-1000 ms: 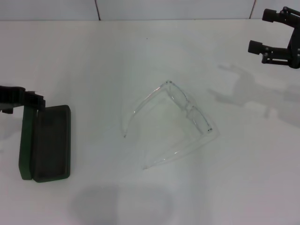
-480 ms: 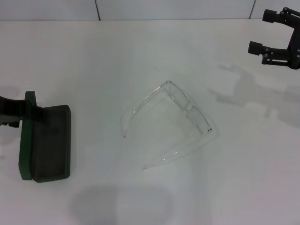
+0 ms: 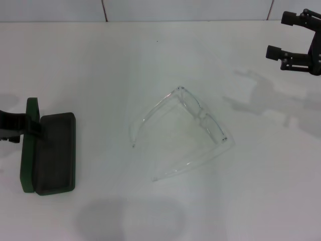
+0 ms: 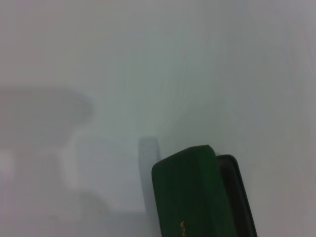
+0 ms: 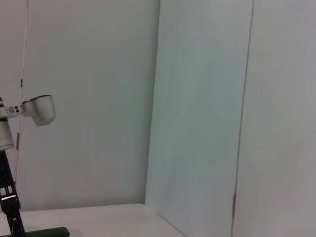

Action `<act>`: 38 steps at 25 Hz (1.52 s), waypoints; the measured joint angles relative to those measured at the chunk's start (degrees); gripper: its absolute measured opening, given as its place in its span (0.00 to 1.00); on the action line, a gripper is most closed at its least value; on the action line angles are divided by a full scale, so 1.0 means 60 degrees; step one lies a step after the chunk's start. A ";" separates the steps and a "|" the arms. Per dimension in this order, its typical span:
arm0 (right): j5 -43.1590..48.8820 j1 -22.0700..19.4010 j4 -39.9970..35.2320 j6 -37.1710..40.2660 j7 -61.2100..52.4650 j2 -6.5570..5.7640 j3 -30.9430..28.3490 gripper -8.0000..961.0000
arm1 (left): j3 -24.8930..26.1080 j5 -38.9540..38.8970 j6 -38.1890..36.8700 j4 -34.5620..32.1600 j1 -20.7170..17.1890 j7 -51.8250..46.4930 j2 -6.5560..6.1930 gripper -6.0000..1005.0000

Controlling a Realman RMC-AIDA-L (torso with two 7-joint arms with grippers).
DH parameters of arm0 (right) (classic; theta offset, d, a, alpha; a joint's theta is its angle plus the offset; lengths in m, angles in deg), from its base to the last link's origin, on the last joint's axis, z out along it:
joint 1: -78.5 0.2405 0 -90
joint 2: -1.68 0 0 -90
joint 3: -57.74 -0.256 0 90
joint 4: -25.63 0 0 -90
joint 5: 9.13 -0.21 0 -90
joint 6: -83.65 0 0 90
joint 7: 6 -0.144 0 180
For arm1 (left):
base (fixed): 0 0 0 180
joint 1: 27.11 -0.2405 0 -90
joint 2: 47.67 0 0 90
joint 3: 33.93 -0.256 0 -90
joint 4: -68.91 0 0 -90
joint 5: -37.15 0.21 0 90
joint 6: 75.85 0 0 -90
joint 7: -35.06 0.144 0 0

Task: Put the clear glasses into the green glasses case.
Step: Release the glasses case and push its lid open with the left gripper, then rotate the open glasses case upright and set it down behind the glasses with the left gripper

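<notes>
The clear glasses lie on the white table at its middle, arms spread and pointing toward the near left. The green glasses case sits open at the left, its lid standing on edge along the far-left side. My left gripper is at the left border, reaching across the lid's upper end. In the left wrist view, the case lid shows its outer green face and gold lettering. My right gripper hangs open at the far right, well away from the glasses, with nothing between its fingers.
A tiled wall runs along the table's far edge. The right wrist view shows mostly wall panels, with a white camera on a stand and a strip of the table top. Shadows of the arms fall on the table.
My left gripper has slid left and a little toward me, off the top of the lid, which now shows its upper end. The glasses, the case and the right arm have not moved.
</notes>
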 joint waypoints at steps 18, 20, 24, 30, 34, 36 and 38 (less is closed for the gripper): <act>-0.0139 -0.0148 -0.0006 0.0171 -0.0056 -0.0001 0.0000 0.92 | -0.0044 -0.0254 0.0085 0.0165 -0.0032 0.0441 -0.0006 0.46; -0.0190 -0.0180 -0.0010 0.0171 -0.0055 -0.0001 0.0000 0.92 | -0.0053 -0.0417 0.0087 0.0091 -0.0064 0.0490 -0.0008 0.38; -0.0253 -0.0213 0.0007 0.0225 -0.0038 0.0001 0.0000 0.92 | -0.0059 -0.0491 0.0098 -0.0026 -0.0106 0.0565 -0.0011 0.30; -0.0499 -0.0379 -0.0025 0.0293 -0.0023 0.0001 0.0000 0.92 | -0.0126 -0.0516 0.0172 -0.0123 -0.0114 0.0721 -0.0001 0.21; -0.0656 -0.0479 -0.0045 0.0379 -0.0023 -0.0005 0.0000 0.92 | -0.0196 -0.0823 0.0185 -0.0311 -0.0131 0.0975 0.0005 0.21; -0.0691 -0.0530 -0.0045 0.0402 -0.0023 -0.0020 0.0000 0.92 | -0.0274 -0.1093 0.0260 -0.0440 -0.0174 0.1222 0.0005 0.21; -0.0765 -0.0589 -0.0041 0.0404 -0.0023 -0.0026 0.0000 0.92 | -0.0370 -0.1427 0.0378 -0.0621 -0.0226 0.1562 0.0005 0.21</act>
